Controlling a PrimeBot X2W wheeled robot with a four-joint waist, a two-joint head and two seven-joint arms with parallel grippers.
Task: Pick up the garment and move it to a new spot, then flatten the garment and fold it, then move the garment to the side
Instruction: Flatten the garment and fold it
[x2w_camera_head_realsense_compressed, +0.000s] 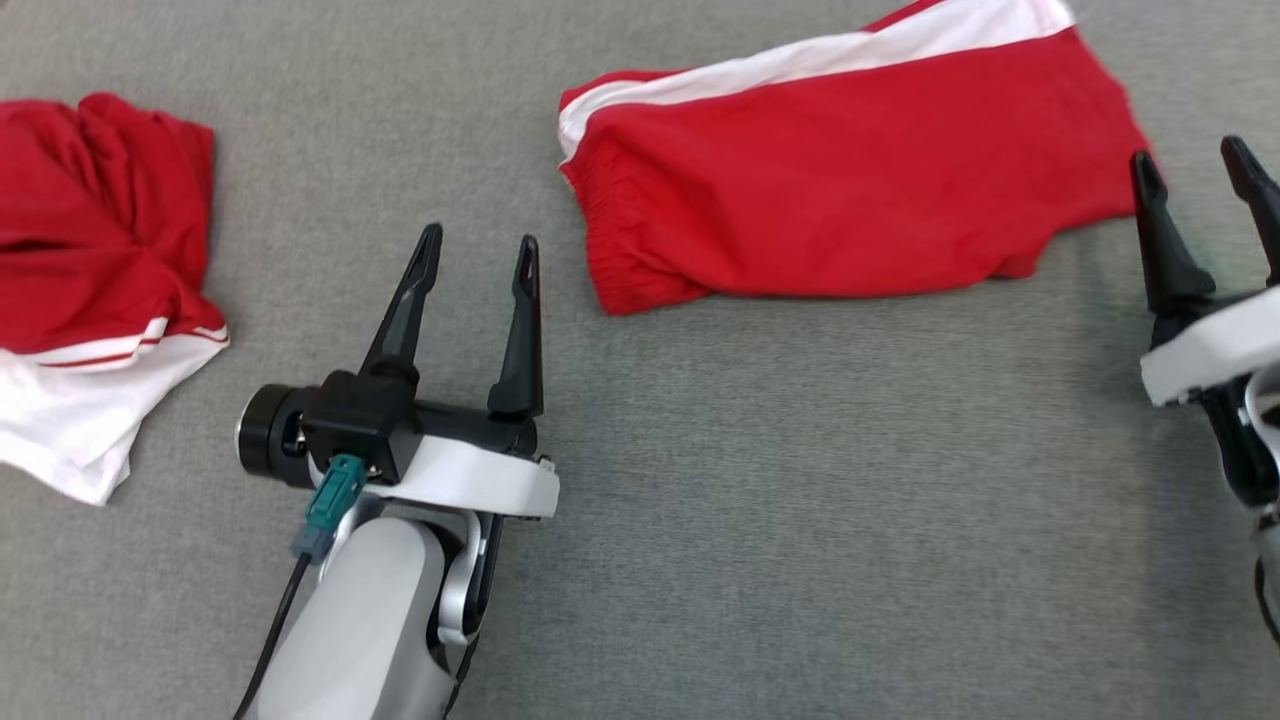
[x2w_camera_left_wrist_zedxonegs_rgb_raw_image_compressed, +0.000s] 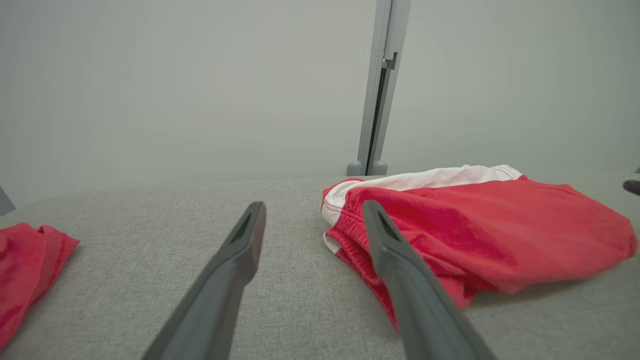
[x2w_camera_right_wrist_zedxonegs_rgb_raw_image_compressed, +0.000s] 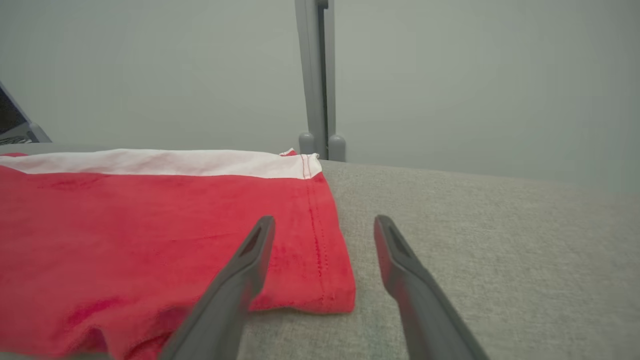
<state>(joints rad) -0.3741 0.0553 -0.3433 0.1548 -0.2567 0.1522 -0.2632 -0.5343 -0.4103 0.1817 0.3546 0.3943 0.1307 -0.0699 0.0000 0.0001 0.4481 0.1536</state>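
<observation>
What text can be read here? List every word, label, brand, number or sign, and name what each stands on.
None: no readable text in any of the three views.
red shorts with a white stripe: no print or tag showing.
crumpled red and white garment: no print showing.
left gripper, right gripper, teal connector: no legible markings.

Grey fabric surface (x2w_camera_head_realsense_compressed: 800, 520) meets pale wall (x2w_camera_left_wrist_zedxonegs_rgb_raw_image_compressed: 150, 75), upright post (x2w_camera_left_wrist_zedxonegs_rgb_raw_image_compressed: 380, 85).
</observation>
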